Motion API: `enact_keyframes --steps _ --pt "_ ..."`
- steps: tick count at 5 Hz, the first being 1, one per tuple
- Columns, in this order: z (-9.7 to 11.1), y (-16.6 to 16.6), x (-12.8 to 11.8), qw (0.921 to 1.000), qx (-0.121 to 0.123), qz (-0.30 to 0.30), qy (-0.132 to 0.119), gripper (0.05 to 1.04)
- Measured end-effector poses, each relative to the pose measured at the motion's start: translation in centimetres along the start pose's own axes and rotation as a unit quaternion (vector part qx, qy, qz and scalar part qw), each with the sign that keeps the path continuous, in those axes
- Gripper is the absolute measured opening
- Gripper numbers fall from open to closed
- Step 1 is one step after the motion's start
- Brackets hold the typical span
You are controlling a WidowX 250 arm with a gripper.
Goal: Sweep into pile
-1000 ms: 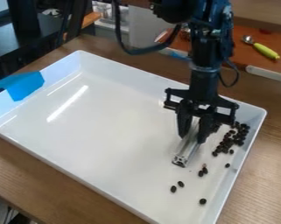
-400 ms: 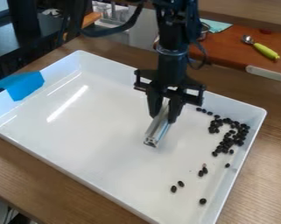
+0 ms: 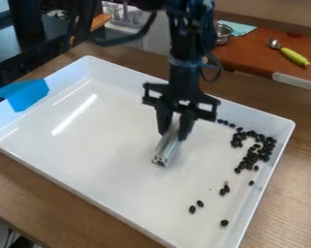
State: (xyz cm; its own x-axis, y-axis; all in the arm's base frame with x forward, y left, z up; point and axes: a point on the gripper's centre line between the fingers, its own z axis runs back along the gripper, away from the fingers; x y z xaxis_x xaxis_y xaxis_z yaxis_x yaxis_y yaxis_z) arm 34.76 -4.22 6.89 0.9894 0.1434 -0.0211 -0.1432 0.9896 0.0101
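My black two-finger end effector (image 3: 174, 135) closed around a silvery metal bar (image 3: 166, 151) above the white rectangular tray (image 3: 106, 145), small dark oval beans (image 3: 251, 157) clustered and scattered along the tray's right side.

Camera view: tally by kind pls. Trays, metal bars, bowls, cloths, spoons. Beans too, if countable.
White rectangular tray: 1
Silver metal bar, in the black two-finger gripper: 1
Round metal bowl: 1
Teal cloth: 1
Metal spoon with yellow-green handle: 1
Total: 5, beans excluded
Small black beans: too bunched to count
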Motion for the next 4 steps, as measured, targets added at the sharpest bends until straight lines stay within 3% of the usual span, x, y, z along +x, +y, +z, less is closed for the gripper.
enact_keyframes --steps 2,4 --pt "-0.5 -2.5 1.5 0.9995 -0.016 0.012 0.026 0.363" --pt "0.2 -5.7 0.3 0.9949 -0.069 -0.012 0.072 0.363"
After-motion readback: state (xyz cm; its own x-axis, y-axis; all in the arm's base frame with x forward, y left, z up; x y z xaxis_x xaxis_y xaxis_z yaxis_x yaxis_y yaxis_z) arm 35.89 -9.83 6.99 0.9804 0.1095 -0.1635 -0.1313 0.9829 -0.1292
